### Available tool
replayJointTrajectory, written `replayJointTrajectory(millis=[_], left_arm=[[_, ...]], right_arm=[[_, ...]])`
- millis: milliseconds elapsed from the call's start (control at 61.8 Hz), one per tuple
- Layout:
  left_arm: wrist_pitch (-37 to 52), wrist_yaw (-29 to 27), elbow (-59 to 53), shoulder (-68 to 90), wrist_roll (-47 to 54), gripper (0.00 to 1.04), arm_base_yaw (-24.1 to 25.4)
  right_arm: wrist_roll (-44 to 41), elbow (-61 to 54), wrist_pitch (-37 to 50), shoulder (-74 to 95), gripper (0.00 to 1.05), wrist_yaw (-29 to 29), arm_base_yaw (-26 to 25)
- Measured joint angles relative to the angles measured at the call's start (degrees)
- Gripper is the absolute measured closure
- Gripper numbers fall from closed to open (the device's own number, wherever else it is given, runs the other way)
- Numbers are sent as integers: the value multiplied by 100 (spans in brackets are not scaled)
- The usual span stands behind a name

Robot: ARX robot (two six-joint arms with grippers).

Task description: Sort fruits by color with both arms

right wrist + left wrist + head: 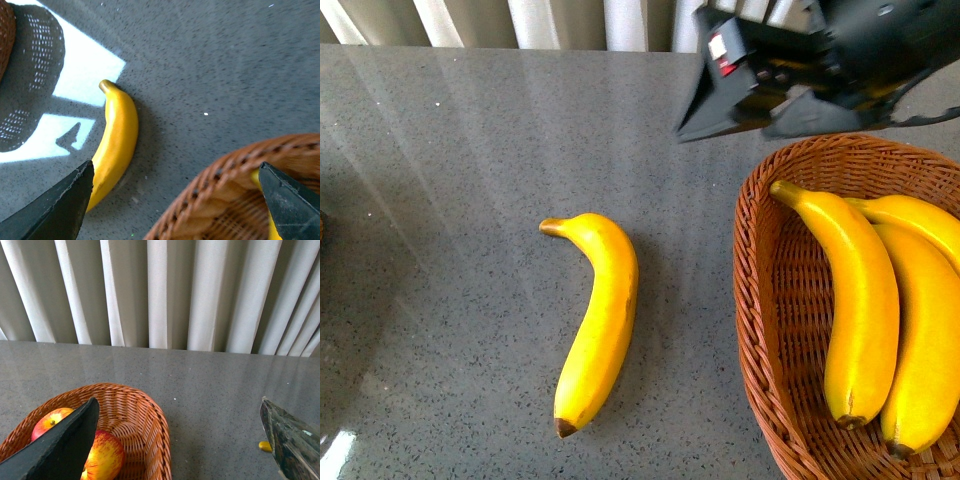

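3 bananas in basket, perhaps 2 apples in second basket; left hand, right hand spread.

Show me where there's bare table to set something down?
Bare table lies left of the loose banana, behind it toward the curtains, and in a strip between it and the wicker basket. The basket is crowded: three bananas, the open right gripper above its rim.

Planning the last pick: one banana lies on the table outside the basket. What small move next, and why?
Probably shift the right gripper toward the loose banana and lower over it: its jaws stand open and empty, and three bananas already lie in the wicker basket.
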Motion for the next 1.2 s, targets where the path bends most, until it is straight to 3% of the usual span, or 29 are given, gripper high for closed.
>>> replayJointTrajectory(millis=[178, 550, 1197], left_arm=[[-2, 0, 0, 0, 0, 9, 0], [0, 0, 0, 0, 0, 9, 0], [0, 0, 0, 0, 0, 9, 0]], right_arm=[[199, 693, -323, 820, 9, 157, 522], [313, 1716, -782, 1609, 9, 319, 1106], [293, 2135, -1209, 2444, 9, 494, 1488]])
